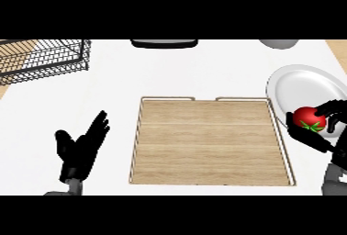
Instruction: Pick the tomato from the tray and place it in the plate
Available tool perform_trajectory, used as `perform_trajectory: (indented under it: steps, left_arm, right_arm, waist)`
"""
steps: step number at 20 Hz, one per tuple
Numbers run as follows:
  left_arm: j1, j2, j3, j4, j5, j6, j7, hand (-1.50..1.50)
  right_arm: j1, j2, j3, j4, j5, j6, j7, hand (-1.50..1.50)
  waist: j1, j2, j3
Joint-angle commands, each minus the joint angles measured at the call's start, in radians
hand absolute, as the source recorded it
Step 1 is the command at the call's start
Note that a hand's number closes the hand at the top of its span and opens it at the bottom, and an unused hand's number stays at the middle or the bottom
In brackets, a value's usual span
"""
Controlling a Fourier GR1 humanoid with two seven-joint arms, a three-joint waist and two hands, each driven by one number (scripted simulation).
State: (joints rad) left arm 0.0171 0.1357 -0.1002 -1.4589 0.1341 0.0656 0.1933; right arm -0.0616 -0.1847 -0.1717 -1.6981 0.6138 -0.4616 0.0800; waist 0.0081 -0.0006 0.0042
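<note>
Red and glossy, the tomato [310, 118] sits clasped in the right hand [318, 133] at the white plate [298, 82]'s near rim, beside the wooden tray [210, 147]; likely light, smooth and easily bruised, it seems best cradled around its middle. The left hand [81, 149] rests with fingers spread, holding nothing.

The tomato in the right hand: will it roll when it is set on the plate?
Probably yes: the tomato looks round and smooth, and the plate is shallow. It may also bruise, so the right hand should open its fingers low.

Round white plate [301, 85] cut by right edge, lower rim behind red tomato [311, 118]; black wire basket [41, 59] cut at left; grey right forearm [334, 179] mostly out of view
</note>
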Motion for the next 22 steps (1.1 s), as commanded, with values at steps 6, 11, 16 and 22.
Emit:
perform_trajectory:
  steps: [6,11,16,22]
  left_arm:
    - [-0.005,-0.010,0.010,0.007,0.010,-0.015,0.039,0.00]
    - [0.005,-0.001,0.016,0.043,0.003,-0.036,-0.009,0.00]
    - [-0.011,-0.033,-0.017,0.016,-0.011,-0.015,0.025,0.00]
    - [-0.001,-0.007,-0.012,0.016,-0.017,-0.038,0.012,0.00]
  right_arm:
    - [-0.295,-0.179,-0.233,0.543,-0.232,-0.001,-0.312,1.50]
    - [-0.470,-0.263,-0.312,0.927,-0.263,-0.026,-0.517,1.50]
    - [-0.466,-0.365,-0.232,1.113,-0.120,0.041,-0.348,-1.50]
    - [-0.577,-0.424,-0.260,1.326,-0.170,0.221,-0.485,-1.50]
  waist:
    - [0.003,0.004,-0.003]
    - [0.022,0.011,-0.002]
    - [0.041,0.021,-0.002]
    - [0.051,0.023,0.002]
